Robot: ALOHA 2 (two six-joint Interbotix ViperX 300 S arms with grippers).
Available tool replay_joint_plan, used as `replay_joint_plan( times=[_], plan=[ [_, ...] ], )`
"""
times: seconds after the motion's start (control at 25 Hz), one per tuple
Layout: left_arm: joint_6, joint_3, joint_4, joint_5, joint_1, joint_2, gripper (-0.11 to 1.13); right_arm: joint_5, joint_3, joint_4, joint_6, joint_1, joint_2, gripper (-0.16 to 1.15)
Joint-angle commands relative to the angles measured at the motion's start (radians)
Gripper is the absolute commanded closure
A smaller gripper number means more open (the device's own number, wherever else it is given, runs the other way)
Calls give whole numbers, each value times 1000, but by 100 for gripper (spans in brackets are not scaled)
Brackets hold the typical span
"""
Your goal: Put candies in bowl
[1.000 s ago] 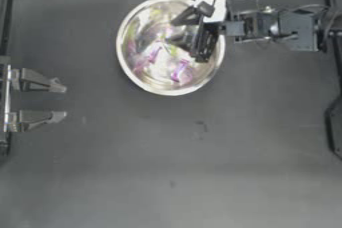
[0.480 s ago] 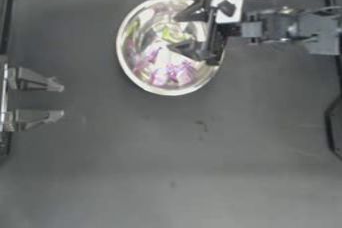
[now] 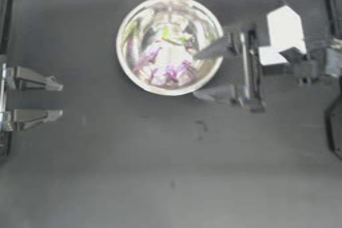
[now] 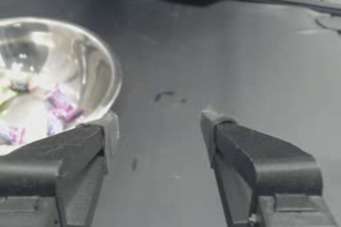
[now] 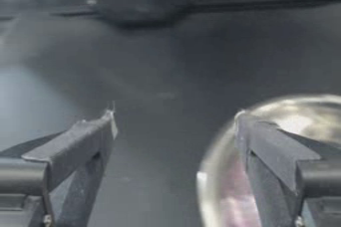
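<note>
- Bowl [image 3: 169,45]: upright near the table's [image 3: 167,172] far edge, candies [image 3: 167,69] inside.
- Right gripper [image 3: 217,69]: jaws apart beside the bowl's rim.
- Left gripper [image 3: 57,100]: jaws apart at the left edge.

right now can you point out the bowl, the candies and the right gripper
bowl [image 3: 133,22]: top view, bare upper-left inner wall near the rim.
candies [image 3: 167,72]: top view, pink and purple cluster on the bowl's floor.
right gripper [image 3: 215,71]: top view, midway between its open jaws, beside the bowl's right rim.
</note>
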Motion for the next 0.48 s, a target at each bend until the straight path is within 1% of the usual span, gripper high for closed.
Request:
replay_joint_plan(
  times=[0.04,0.24,0.48],
  plan=[
    [3,-37,9,-5,2,6,14,28,23,8,0,46,-87,-1],
    [3,-54,28,5,-5,6,14,69,74,28,0,109,-176,-1],
    [5,-71,74,5,-25,9,14,80,146,31,0,147,-298,-1]
  ],
)
